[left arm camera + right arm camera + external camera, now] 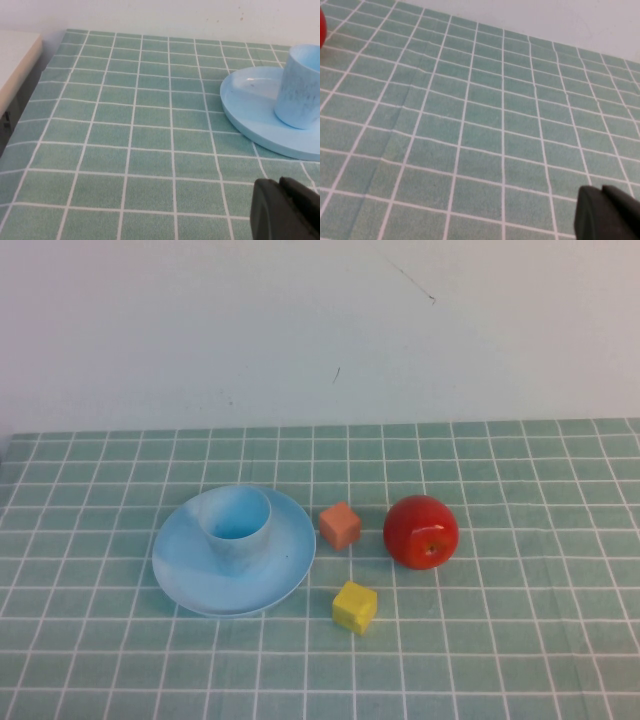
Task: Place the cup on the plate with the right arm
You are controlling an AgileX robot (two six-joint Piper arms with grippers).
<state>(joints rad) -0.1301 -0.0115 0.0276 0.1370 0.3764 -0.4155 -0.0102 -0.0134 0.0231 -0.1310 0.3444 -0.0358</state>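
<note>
The light blue cup [238, 524] stands upright on the light blue plate [190, 575], left of the table's middle. Both also show in the left wrist view, the cup [301, 87] on the plate [250, 110]. My left gripper [280, 192] is shut and empty, well above the cloth a little short of the plate. My right gripper [601, 195] is shut and empty over bare cloth on the right side, away from cup and plate. Neither arm shows in the high view.
A red apple [421, 531] sits right of the plate; its edge shows in the right wrist view [322, 27]. An orange cube [340, 525] and a yellow cube [355, 607] lie between plate and apple. The green checked cloth [520, 640] covers the table. A white wall stands behind.
</note>
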